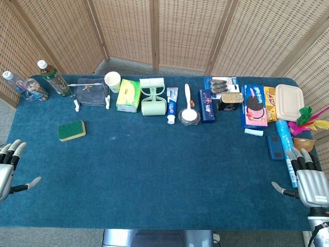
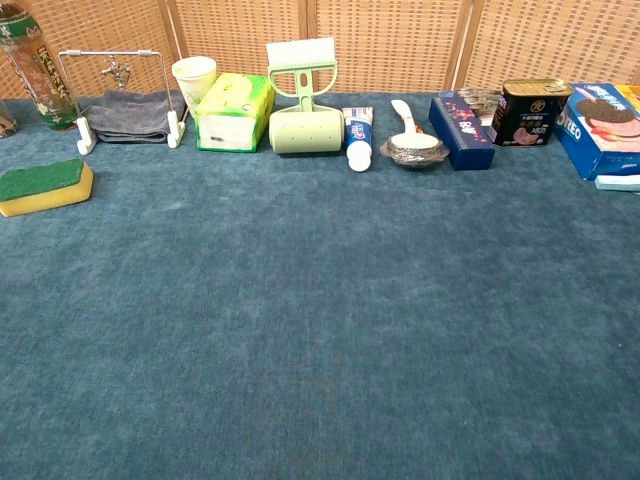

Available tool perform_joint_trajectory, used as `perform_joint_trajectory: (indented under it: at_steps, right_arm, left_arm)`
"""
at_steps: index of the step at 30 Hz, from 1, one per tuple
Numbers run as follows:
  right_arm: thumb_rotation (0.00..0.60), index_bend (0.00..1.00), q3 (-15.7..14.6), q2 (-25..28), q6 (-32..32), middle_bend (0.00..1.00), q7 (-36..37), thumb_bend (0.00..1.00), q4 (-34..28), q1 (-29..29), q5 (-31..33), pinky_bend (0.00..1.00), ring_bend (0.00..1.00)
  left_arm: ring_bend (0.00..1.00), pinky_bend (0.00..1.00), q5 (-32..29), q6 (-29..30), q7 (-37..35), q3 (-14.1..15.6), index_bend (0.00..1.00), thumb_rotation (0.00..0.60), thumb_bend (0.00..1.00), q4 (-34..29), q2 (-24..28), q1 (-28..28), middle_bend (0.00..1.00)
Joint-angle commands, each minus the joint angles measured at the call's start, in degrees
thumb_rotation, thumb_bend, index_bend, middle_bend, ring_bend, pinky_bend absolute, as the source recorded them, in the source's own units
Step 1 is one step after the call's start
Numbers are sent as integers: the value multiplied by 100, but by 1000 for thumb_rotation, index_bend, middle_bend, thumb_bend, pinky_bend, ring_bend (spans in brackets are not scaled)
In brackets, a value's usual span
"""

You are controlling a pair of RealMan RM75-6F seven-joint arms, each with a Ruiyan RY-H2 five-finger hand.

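My left hand (image 1: 9, 167) lies open at the table's left edge, fingers apart, holding nothing; the yellow-green sponge (image 1: 71, 130) (image 2: 42, 185) is the nearest thing, well ahead of it. My right hand (image 1: 307, 177) lies open at the right edge, empty, its fingertips beside a long blue tube (image 1: 286, 150) and a small dark blue box (image 1: 275, 147). Neither hand shows in the chest view.
Along the far side of the blue table (image 1: 164, 175) stand bottles (image 1: 54, 78), a rack with a grey cloth (image 2: 125, 110), a paper cup (image 2: 193, 80), tissue pack (image 2: 235, 110), green lint roller (image 2: 303, 110), toothpaste (image 2: 358, 135), spoon in a bowl (image 2: 413, 148), blue box (image 2: 460, 128), tin (image 2: 530, 112), Oreo box (image 2: 605, 128), a lunch box (image 1: 292, 102) and feathers (image 1: 308, 118).
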Motion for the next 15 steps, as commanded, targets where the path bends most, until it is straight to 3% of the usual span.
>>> perform_joint_trajectory:
  at_steps: [1, 9, 15]
  right_arm:
    - [355, 0, -7, -9, 3, 0, -7, 12, 7, 0, -13, 72, 0]
    - [354, 0, 29, -102, 108, 11, 150, 12, 133, 30, -144, 97, 14]
    - [344, 0, 215, -472, 338, 227, 504, 26, 771, 208, -395, 251, 282]
  left_arm:
    - [7, 127, 1, 15, -19, -6, 0, 315, 116, 7, 7, 3, 0]
    - [7, 127, 76, 65, -51, 30, 0, 318, 116, -40, 28, 32, 0]
    - [7, 127, 48, 118, -71, -14, 0, 312, 116, -37, 39, 42, 0]
